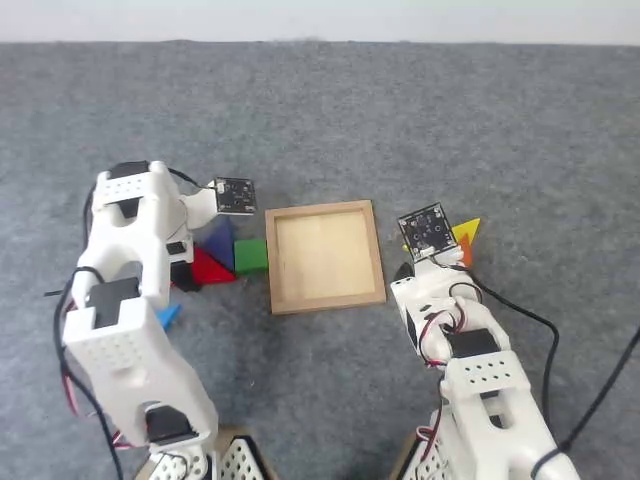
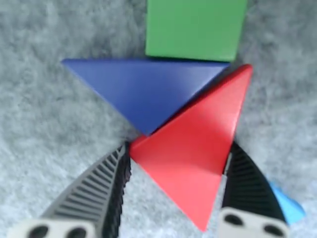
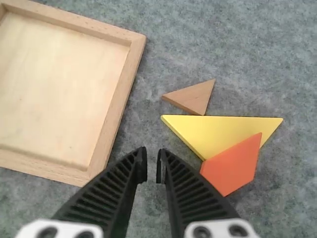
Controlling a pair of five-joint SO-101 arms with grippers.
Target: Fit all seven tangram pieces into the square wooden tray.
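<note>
**Two robot arms at a wooden tray, tangram pieces lying on either side**

The left gripper (image 2: 178,148) has its two ribbed black fingers (image 2: 101,191) pressed against opposite sides of a red triangle (image 2: 193,163), which sits between them on the grey felt mat (image 1: 400,120). One of the red triangle's shorter edges touches a dark blue triangle (image 2: 143,91). The blue triangle's straight edge lies against a green square (image 2: 195,27). A light blue piece (image 2: 290,206) shows just behind one finger, and its shape cannot be made out.

The right gripper (image 3: 151,154) has its fingers almost together, with only a thin slit between the tips and nothing held. It hangs over the mat just beside a corner of the square wooden tray (image 3: 119,94). On its other side an orange four-sided piece (image 3: 233,166) lies overlapping a large yellow triangle (image 3: 213,129). A small brown triangle (image 3: 192,96) lies with one corner touching the yellow one.

In the high view the tray sits between the two arms. The green square is just beside one side of the tray, and the yellow and orange pieces are near the opposite side.
</note>
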